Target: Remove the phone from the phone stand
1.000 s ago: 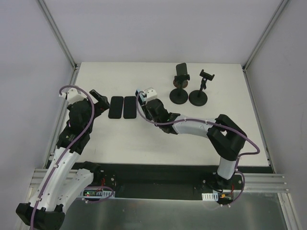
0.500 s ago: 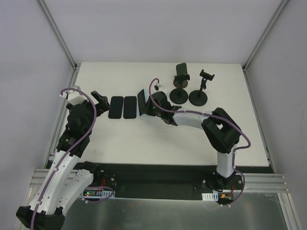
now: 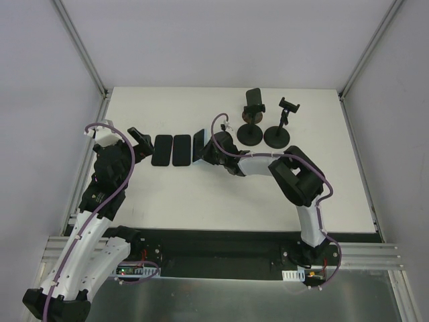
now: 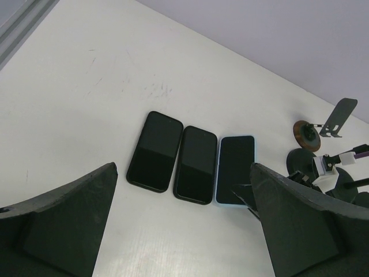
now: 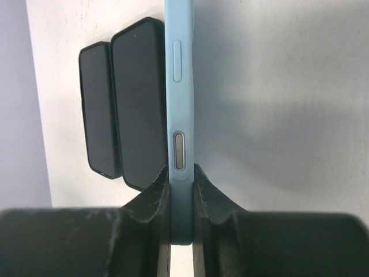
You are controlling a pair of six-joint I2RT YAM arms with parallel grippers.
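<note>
My right gripper (image 5: 181,190) is shut on the faces of a blue-cased phone (image 5: 180,86), seen edge-on. In the top view this phone (image 3: 199,145) is held tilted, low over the table, just right of two black phones (image 3: 161,149) (image 3: 181,149); I cannot tell whether it touches the table. It also shows in the left wrist view (image 4: 235,167). A black phone stand (image 3: 250,134) at the back holds no phone. A second stand (image 3: 277,137) has an empty clamp. My left gripper (image 4: 184,231) is open and empty, left of the row.
The white table (image 3: 201,201) ends at metal rails on the left and right. A small brown disc with a grey plate (image 4: 304,130) sits near the stands. My right arm (image 3: 295,178) stretches across the middle of the table.
My right gripper has lowered the blue-cased phone, turning it, beside the two black phones. The left arm has barely moved.
</note>
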